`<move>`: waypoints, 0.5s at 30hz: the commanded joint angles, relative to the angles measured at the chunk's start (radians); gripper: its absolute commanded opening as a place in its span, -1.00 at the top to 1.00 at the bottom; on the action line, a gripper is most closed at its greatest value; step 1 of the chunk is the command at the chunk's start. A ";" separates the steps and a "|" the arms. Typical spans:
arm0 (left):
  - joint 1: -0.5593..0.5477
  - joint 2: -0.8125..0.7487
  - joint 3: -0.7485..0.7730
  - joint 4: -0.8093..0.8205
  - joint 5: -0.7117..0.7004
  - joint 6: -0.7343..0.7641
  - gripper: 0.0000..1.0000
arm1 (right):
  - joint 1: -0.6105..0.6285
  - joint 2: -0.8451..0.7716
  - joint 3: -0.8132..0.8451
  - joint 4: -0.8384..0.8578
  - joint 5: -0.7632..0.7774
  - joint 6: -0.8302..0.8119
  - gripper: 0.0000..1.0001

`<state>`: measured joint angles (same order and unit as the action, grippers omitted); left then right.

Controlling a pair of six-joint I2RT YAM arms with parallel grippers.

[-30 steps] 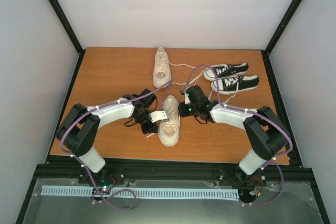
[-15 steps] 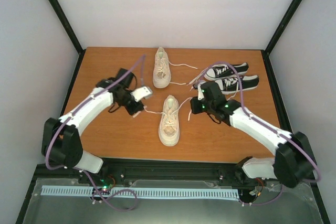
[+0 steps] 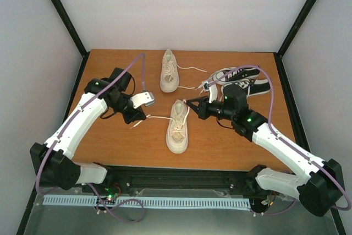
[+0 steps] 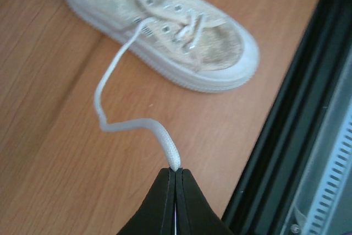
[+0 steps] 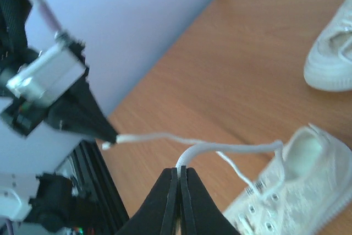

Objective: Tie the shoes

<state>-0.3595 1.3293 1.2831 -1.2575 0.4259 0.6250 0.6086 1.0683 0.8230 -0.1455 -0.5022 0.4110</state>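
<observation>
The near cream shoe lies mid-table, toe towards the arms. My left gripper is to its left, shut on the end of one white lace, which runs slack across the wood to the shoe. My right gripper is at the shoe's far end, shut on the other lace, which leads to the shoe. The left gripper's fingers show in the right wrist view. The second cream shoe lies further back with its laces loose.
A pair of black sneakers sits at the back right, partly behind my right arm. The table's black front rail runs well away from my left gripper. Grey walls enclose the table on three sides.
From a second ago, both grippers pulled the laces outward from the shoe. Since then my right gripper has swung back left to the shoe's far end. My left gripper stayed out to the left.
</observation>
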 commanded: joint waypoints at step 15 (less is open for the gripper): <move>-0.117 -0.098 0.003 -0.103 0.215 0.160 0.99 | 0.301 0.533 0.263 0.383 0.496 0.378 0.94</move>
<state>-0.4744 1.2602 1.2881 -1.3224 0.5846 0.7418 0.8623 1.5135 0.9619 0.2985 -0.0467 0.7799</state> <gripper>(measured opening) 0.025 0.031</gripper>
